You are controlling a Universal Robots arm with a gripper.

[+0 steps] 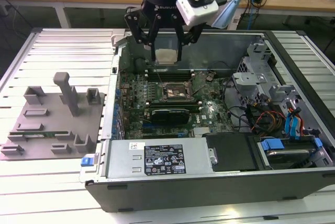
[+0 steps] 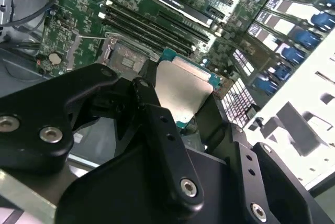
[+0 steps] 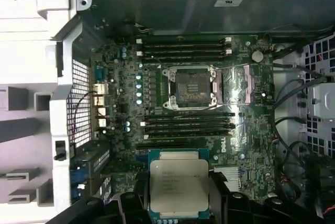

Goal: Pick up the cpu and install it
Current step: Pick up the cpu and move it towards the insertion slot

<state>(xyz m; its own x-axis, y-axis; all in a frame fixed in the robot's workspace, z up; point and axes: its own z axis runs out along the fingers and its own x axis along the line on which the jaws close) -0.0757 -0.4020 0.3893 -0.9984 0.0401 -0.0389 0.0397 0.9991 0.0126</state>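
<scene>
The end effector point(image 1: 167, 59) hangs above the open computer case point(image 1: 209, 182) with its black fingers point(image 2: 157, 130) drawn in on two opposite edges of the cpu point(image 1: 166, 55); the chip is held flat, pale metal top upward, its green rim showing in both wrist views point(image 2: 183, 90) point(image 3: 178, 187). It is in the air, well apart from the socket point(image 1: 175, 92) and touching nothing on the board. The socket sits bare on the green motherboard point(image 1: 209, 110), dark inside its metal frame point(image 3: 189, 85); rows of long black memory slots point(image 3: 183, 48) run on either side of the socket. To the exterior view's left of the socket, outside the case wall, a grey tray point(image 1: 47, 124) lies on the white slatted worktop point(image 1: 52, 182).
</scene>
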